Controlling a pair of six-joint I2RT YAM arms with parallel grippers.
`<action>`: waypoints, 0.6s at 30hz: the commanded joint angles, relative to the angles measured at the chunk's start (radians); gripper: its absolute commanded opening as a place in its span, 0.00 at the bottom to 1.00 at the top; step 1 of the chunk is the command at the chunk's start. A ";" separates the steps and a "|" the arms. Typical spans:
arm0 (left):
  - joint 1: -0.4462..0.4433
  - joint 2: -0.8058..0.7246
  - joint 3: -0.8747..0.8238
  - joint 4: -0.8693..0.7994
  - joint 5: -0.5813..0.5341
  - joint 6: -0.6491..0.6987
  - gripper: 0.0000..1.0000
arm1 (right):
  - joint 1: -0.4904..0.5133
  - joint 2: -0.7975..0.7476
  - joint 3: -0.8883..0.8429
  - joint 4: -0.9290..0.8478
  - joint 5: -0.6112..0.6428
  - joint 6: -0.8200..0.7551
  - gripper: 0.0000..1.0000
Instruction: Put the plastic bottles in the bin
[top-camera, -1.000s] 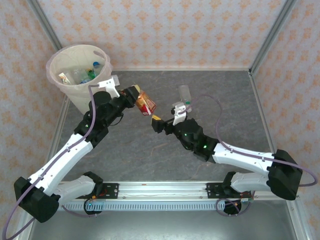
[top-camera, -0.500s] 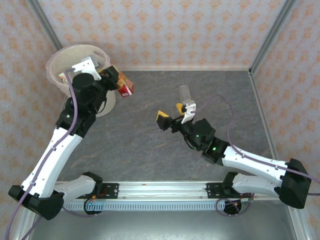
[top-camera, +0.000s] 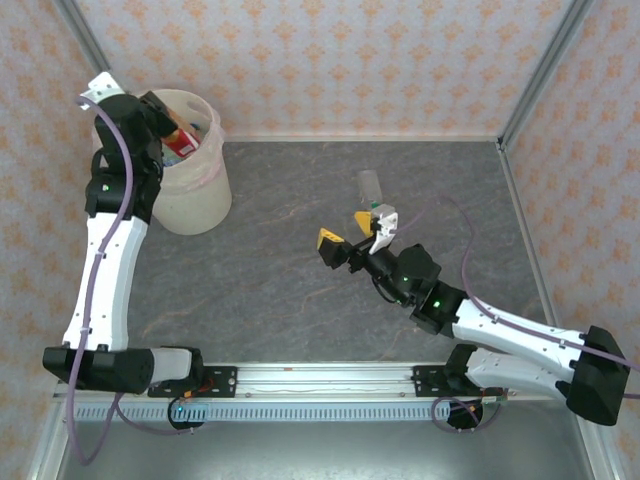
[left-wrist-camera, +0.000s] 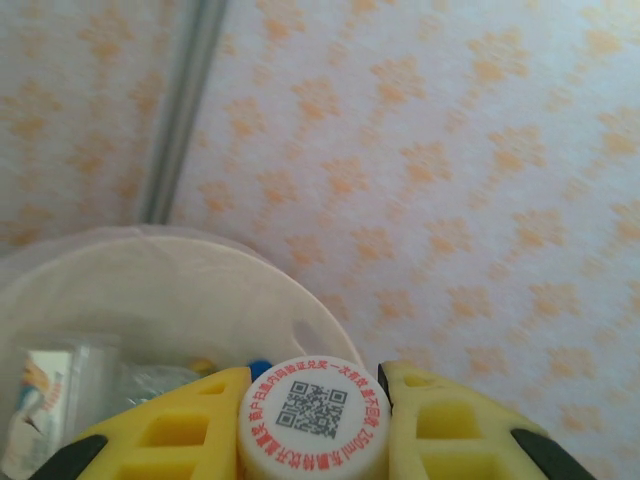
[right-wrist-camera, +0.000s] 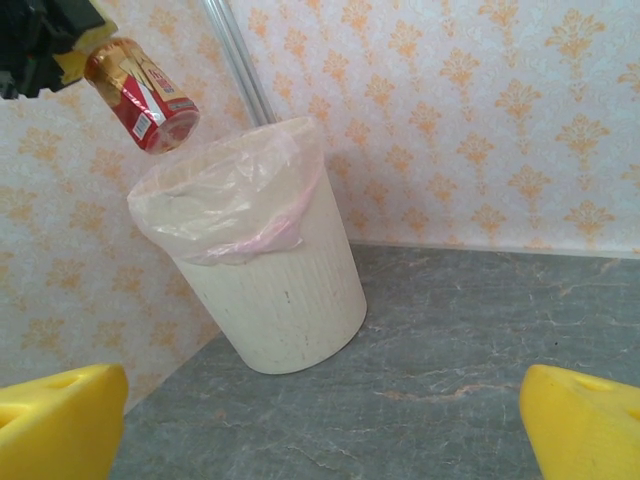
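Observation:
The cream bin (top-camera: 195, 190) with its pinkish liner stands at the table's far left corner. My left gripper (top-camera: 165, 120) is raised over its mouth, shut on an orange-red bottle (top-camera: 180, 140) that hangs tilted above the opening. In the left wrist view the bottle's white cap (left-wrist-camera: 315, 415) sits clamped between the yellow fingers (left-wrist-camera: 170, 430), with the bin's inner wall (left-wrist-camera: 160, 290) below. A clear bottle (top-camera: 370, 184) lies on the table just beyond my open right gripper (top-camera: 345, 232). The right wrist view shows the bin (right-wrist-camera: 275, 295) and the held bottle (right-wrist-camera: 140, 92).
Several bottles (left-wrist-camera: 45, 400) lie inside the bin. Patterned walls and metal corner posts (top-camera: 85, 40) close in the table on three sides. The grey table surface (top-camera: 270, 270) spreads between the two arms.
My left arm has swung left and up, carrying the orange-red bottle from mid-table to above the bin's mouth. The right arm has shifted slightly right and nearer, still open.

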 joint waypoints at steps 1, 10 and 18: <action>0.064 0.059 0.081 -0.030 -0.036 -0.022 0.27 | -0.002 -0.038 -0.025 0.035 -0.009 0.005 1.00; 0.184 0.205 0.150 -0.081 -0.022 -0.048 0.45 | -0.002 -0.062 -0.040 0.035 0.013 -0.010 1.00; 0.183 0.203 0.179 -0.100 0.063 -0.063 0.99 | -0.004 -0.047 -0.041 0.039 0.062 -0.002 1.00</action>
